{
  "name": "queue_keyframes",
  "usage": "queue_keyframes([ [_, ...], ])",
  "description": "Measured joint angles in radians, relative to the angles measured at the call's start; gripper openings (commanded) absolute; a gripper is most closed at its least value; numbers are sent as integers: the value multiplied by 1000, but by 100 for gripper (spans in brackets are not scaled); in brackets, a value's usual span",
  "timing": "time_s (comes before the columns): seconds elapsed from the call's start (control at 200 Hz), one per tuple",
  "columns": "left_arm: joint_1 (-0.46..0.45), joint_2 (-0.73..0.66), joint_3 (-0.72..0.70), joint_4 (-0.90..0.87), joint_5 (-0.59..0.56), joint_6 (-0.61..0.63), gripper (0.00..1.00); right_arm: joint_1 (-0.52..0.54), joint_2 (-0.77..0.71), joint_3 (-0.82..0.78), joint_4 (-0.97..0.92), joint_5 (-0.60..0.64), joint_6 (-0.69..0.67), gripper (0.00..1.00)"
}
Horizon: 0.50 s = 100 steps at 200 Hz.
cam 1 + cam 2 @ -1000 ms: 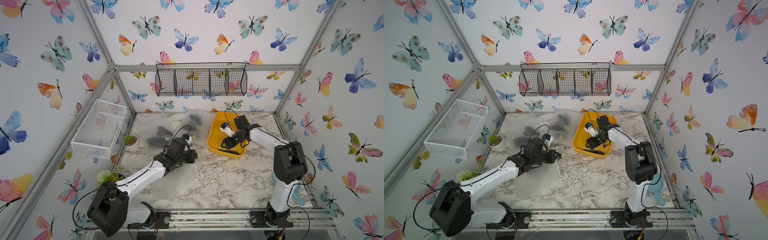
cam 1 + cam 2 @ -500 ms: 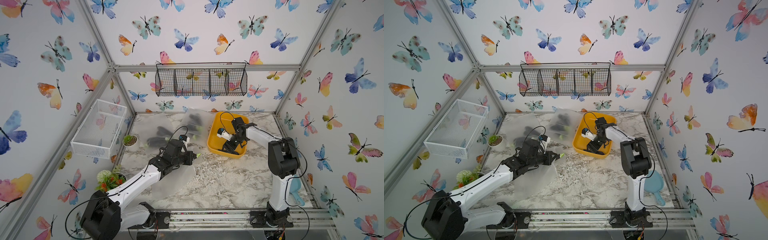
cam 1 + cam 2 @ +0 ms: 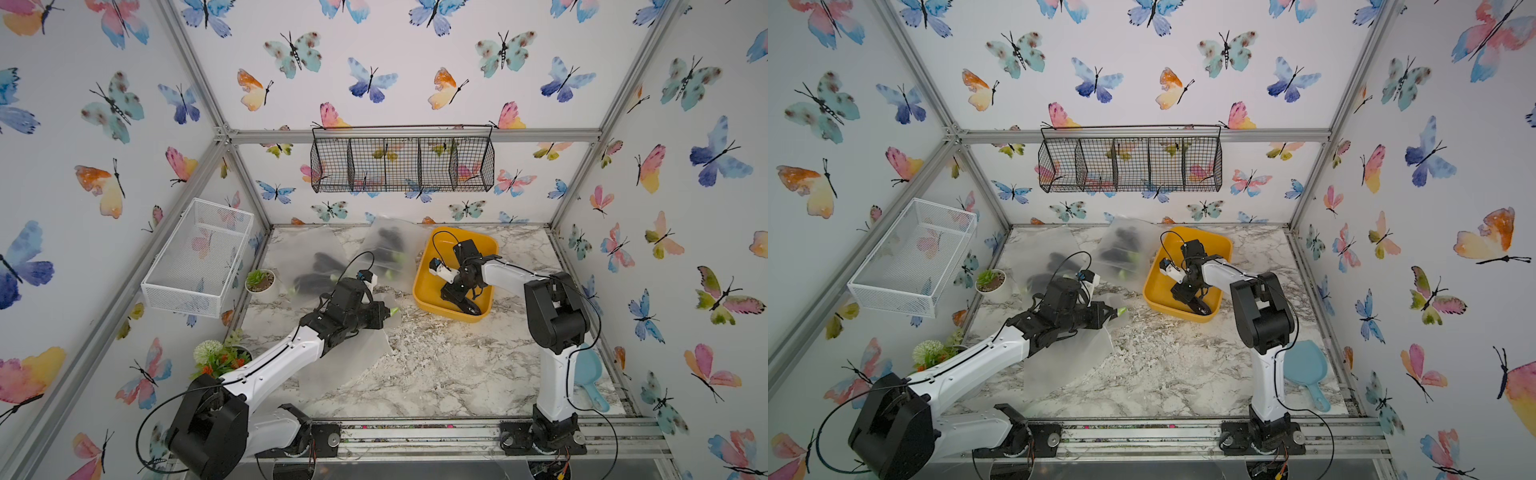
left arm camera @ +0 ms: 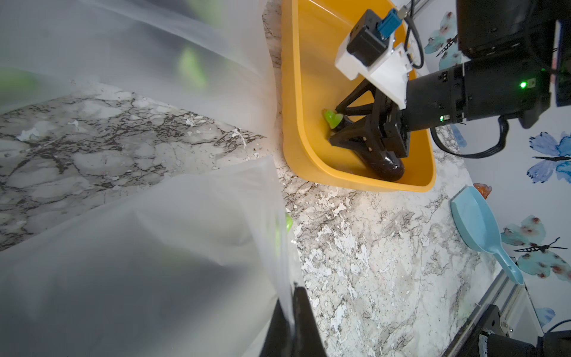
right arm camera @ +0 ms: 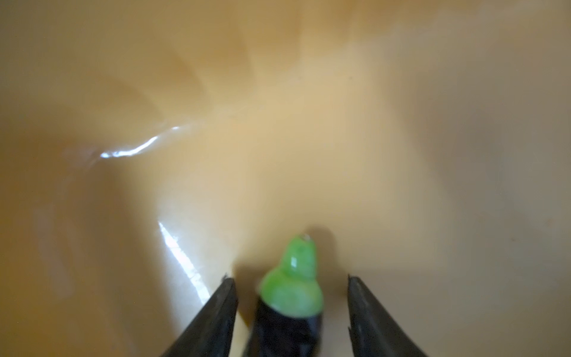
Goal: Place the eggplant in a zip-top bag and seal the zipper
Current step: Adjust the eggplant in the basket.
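Straddling glossy dark eggplant [image 5: 289, 304], right end effector [image 5: 290, 277], smooth yellow tray [image 5: 278, 123]

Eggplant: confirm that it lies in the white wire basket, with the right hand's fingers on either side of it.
Wrong about the white wire basket. The eggplant lies in the yellow tray, with the right hand's fingers on either side of it. The left wrist view shows the tray around it; the right wrist view shows a finger on each side, with gaps.
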<state>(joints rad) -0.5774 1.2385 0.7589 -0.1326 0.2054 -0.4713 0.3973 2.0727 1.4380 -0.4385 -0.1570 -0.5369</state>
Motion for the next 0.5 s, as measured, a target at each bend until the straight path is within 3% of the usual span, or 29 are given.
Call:
queue_keyframes([
  [0.055,1,5,0,1,0,0,0,-5,0,0,18,10,14,35],
  [0.501,2,31,0,21,10,-3,0,-52,-12,9,67,-11,88,33],
])
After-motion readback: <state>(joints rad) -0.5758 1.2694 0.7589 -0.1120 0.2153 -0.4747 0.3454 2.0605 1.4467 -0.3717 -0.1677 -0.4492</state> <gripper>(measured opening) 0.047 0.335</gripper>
